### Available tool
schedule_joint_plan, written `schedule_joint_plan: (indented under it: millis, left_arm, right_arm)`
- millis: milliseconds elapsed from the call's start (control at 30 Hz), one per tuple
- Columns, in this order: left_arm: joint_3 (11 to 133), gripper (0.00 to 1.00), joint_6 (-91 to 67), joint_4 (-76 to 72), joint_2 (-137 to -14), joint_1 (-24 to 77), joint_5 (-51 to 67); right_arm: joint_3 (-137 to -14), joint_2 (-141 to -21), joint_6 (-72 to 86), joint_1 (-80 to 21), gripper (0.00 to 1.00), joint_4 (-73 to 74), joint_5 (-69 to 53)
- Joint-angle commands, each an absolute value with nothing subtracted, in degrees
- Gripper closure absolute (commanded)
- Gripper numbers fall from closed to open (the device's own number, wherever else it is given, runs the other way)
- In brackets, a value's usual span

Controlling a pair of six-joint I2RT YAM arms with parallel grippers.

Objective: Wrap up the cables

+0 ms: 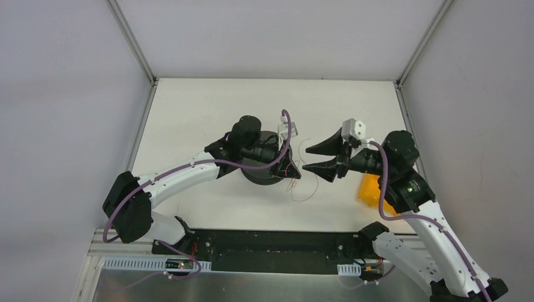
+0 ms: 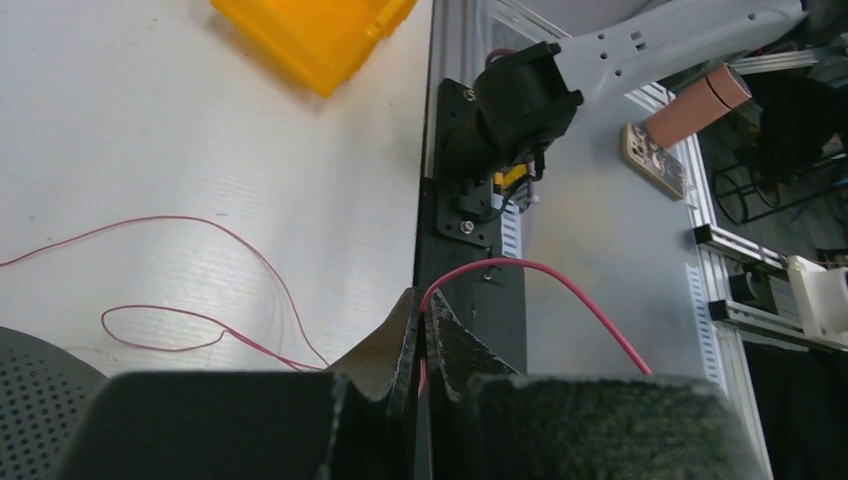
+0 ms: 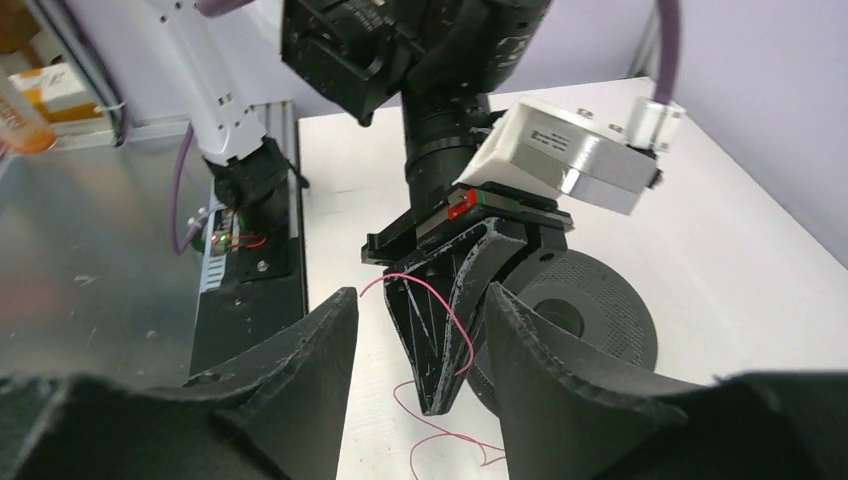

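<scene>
Left gripper [image 1: 295, 171] at right edge of spool [image 3: 600, 320], jaws pressed together, pinching thin red wire [image 2: 520, 263] at tips; likely anchoring strand for winding. Wire slack loops on table [image 1: 208, 113], near side of spool, between grippers. Right gripper [image 1: 306, 158] just right, jaws spread, holding nothing; seemingly poised to take strand.

I see a dark grey spool [image 3: 600, 315] lying flat on the white counter [image 1: 201, 113]. An orange box [image 1: 368, 190] lies toward the counter's right side, well apart from the spool. Beyond the counter stands a brown cylinder [image 2: 697, 103].
</scene>
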State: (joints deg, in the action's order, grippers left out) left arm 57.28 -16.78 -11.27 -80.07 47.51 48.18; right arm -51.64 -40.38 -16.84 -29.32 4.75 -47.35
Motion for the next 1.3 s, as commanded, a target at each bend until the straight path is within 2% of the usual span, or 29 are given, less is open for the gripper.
schedule_joint_plan:
  millis: [0,800,900,1200,1233,1267]
  left_arm:
    - [60.02,1.0,-16.73,-8.87,-77.47,47.03,54.03]
    - [58.09,1.0,-15.66,-12.01,-76.01,47.04,55.56]
    - [58.17,1.0,-15.64,-12.31,-75.96,47.0,55.61]
    - [57.45,1.0,-15.22,-12.85,-75.14,47.02,54.3]
    - [57.2,0.99,-15.09,-12.61,-74.95,46.97,53.33]
    - [57.14,0.89,-14.47,-11.73,-74.64,46.99,52.0]
  right_arm:
    - [-56.26,-44.14,-24.56,-29.7,0.46,8.29,-58.44]
    - [-48.4,-51.78,-22.15,-31.84,0.48,0.59,-54.74]
    - [-47.82,-52.03,-20.4,-31.85,0.55,0.27,-55.39]
    - [-43.65,-48.14,-15.62,-31.89,1.0,-6.1,-52.46]
    - [-43.4,-47.48,-15.19,-31.9,1.0,-6.22,-51.3]
    - [-43.46,-46.94,-14.31,-31.83,1.0,-6.24,-49.84]
